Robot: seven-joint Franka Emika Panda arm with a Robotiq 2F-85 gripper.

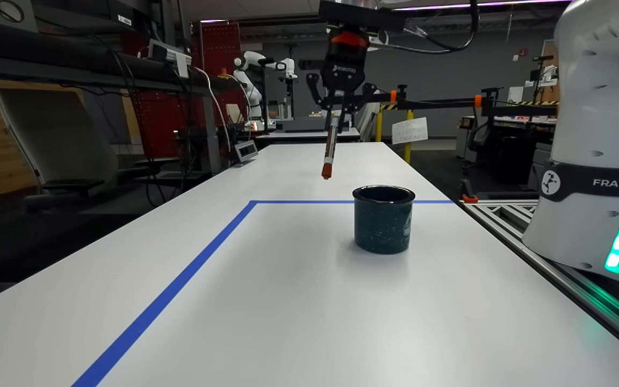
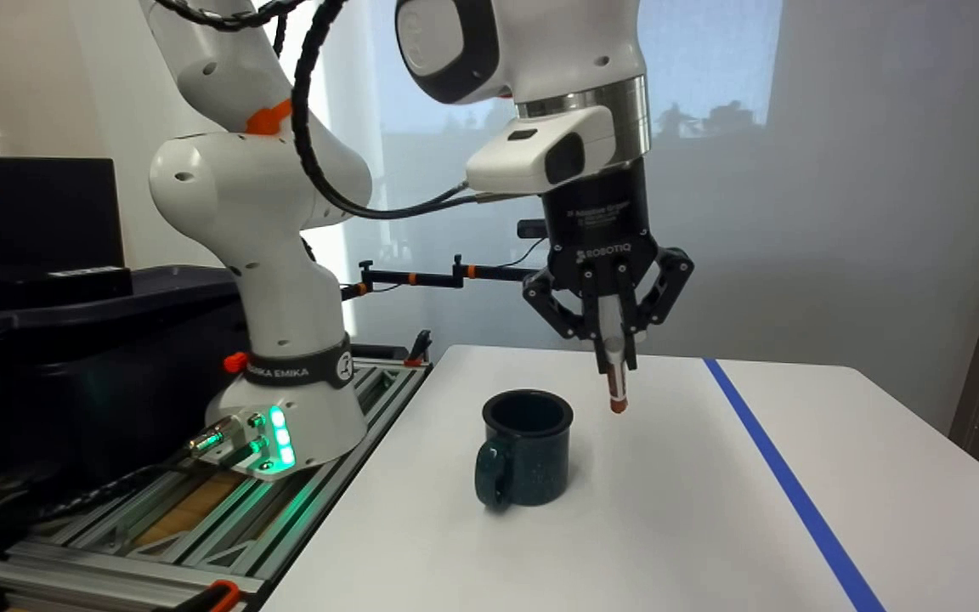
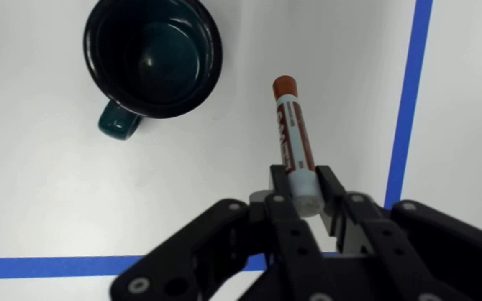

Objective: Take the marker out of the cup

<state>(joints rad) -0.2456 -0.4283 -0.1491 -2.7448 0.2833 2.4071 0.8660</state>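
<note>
The marker has a pale body with dark red label bands and an orange-red end. It shows in both exterior views [image 1: 330,145] [image 2: 617,387] and in the wrist view [image 3: 295,129]. My gripper [image 1: 335,126] [image 2: 615,364] [image 3: 301,173] is shut on the marker near its pale end. The orange-red end points down, slightly tilted, in the air above the table. The dark teal cup [image 1: 382,228] [image 2: 532,467] stands upright on the table, apart from the marker and beside it. In the wrist view the cup [image 3: 165,110] is at upper left, its bare inside bottom visible.
The white table [image 1: 266,301] [image 2: 668,544] carries blue tape lines [image 1: 180,279] [image 2: 795,484] [image 3: 408,100]. The cup's handle [image 2: 492,472] [image 3: 117,121] sticks out from its side. The robot base [image 1: 599,226] [image 2: 285,416] stands on a metal frame along the table's edge.
</note>
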